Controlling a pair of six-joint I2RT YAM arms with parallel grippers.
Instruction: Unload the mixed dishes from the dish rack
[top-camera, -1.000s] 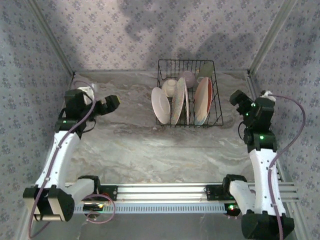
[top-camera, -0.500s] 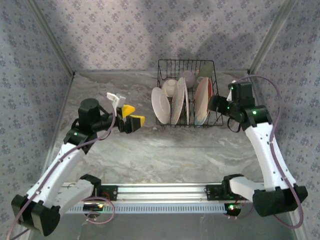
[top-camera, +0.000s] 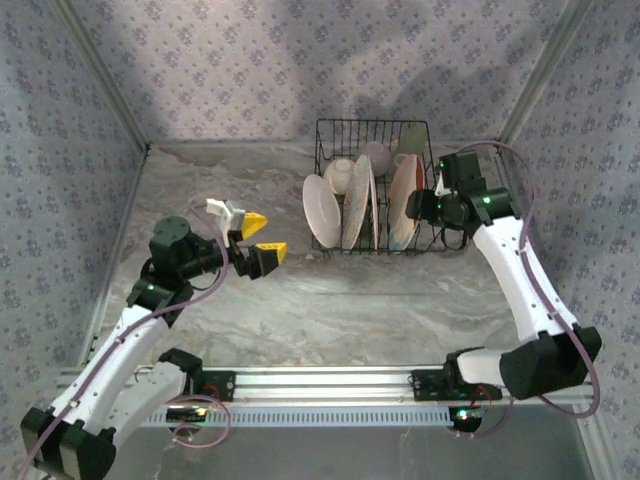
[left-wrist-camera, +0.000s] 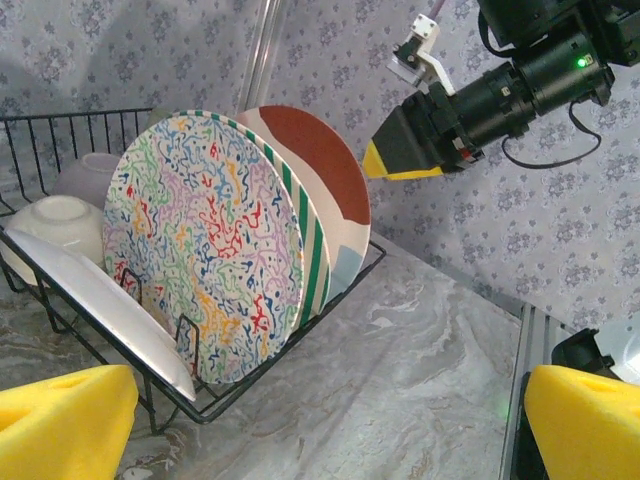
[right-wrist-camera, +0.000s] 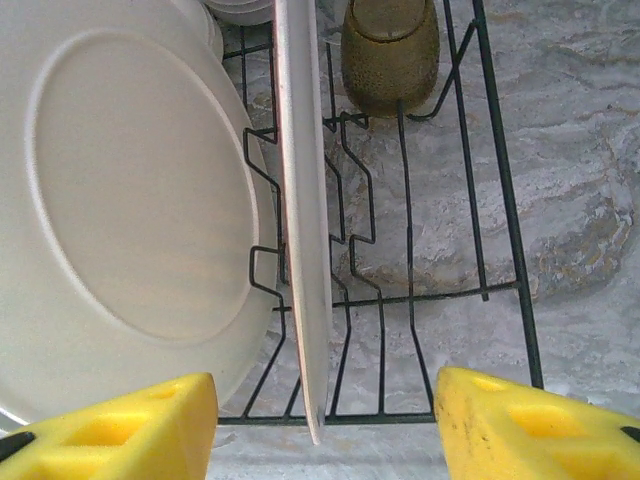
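The black wire dish rack stands at the back middle of the table. In it, upright, are a white plate, a squiggle-patterned plate and a red-brown plate. Cream cups and a lilac bowl sit behind them. My right gripper hovers at the rack's right side. It is open, with the red-brown plate's thin rim between its yellow pads, untouched. My left gripper is open and empty, left of the rack, facing the squiggle plate.
An olive-green cup sits in the rack's far right corner. Patterned walls close in the table on three sides. The marble tabletop lies bare in front of the rack. A rail with the arm bases runs along the near edge.
My right arm swung left to the rack and its jaws narrowed around the red-brown plate's rim. My left arm came forward and right toward the rack, still open.
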